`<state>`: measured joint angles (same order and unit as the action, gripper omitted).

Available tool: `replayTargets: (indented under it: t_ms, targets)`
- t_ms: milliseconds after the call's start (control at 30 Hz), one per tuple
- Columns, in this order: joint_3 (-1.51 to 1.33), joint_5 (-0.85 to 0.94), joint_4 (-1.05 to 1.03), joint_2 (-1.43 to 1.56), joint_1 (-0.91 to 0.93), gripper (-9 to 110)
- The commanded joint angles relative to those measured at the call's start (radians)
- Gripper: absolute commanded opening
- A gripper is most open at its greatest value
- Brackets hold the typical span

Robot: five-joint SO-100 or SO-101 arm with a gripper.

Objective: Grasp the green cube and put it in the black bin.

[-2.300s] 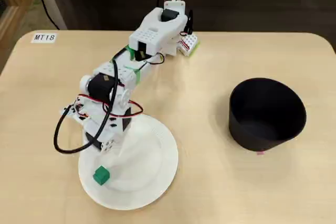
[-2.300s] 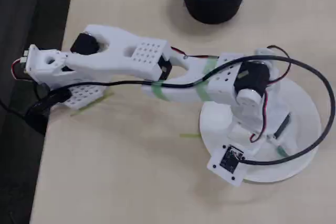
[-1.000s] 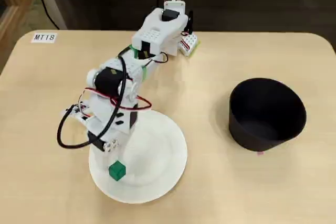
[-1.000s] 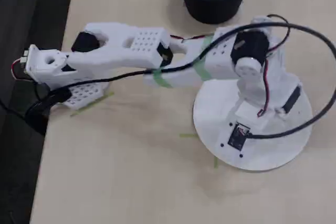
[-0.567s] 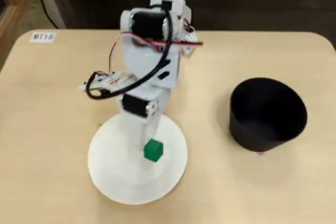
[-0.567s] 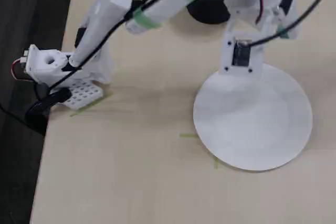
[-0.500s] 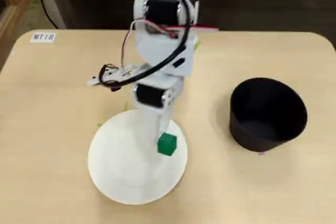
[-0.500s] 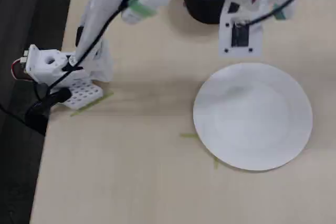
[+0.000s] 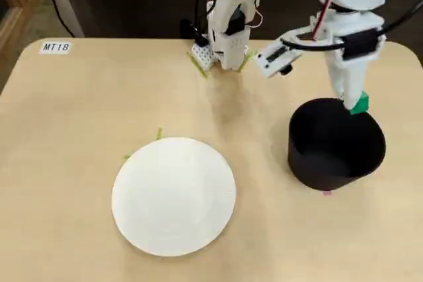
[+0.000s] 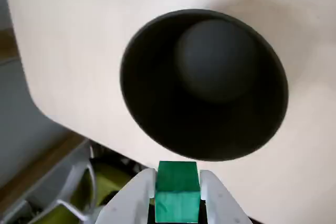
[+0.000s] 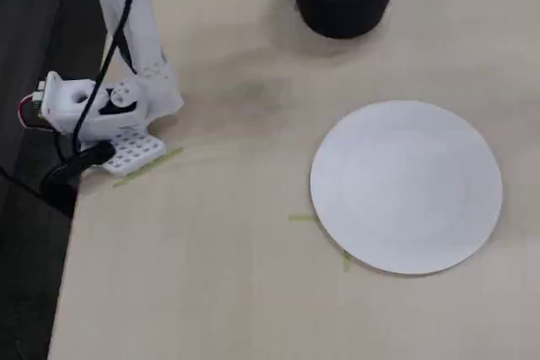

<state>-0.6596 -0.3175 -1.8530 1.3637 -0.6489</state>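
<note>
Above the black bin's (image 9: 336, 144) far rim I see my end effector (image 10: 177, 190) clenched on the green cube (image 10: 178, 198), held aloft, not inside; the white plate (image 9: 173, 195) sits bare on the bench (image 9: 79, 104), well apart.

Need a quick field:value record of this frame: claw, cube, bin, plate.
claw: shut on the cube, raised above the bin's far rim in a fixed view
cube: green, pinched between the two fingers, off the table
bin: black, round, upright on the table, looks empty in the wrist view
plate: white, nothing on it, left of the bin in a fixed view
tape: thin yellow-green strips on the table beside the plate
release: not yet done
</note>
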Motion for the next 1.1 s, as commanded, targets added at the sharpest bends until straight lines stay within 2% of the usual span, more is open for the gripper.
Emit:
replayTargets:
  t_ms: [0, 633, 767, 833, 967, 1033, 1067]
  targets:
    - [-0.002, 0.008, 0.005, 0.011, -0.017, 0]
    - [0.003, 0.028, 0.049, -0.11, 0.055, 0]
    - [0.009, 0.072, 0.051, -0.11, 0.054, 21]
    - [0.009, 0.075, 0.052, -0.109, 0.054, 27]
    - [0.008, 0.066, 0.052, -0.121, 0.061, 24]
    - [0.005, 0.052, 0.052, -0.129, 0.071, 13]
    - [0.005, 0.052, 0.052, -0.129, 0.074, 4]
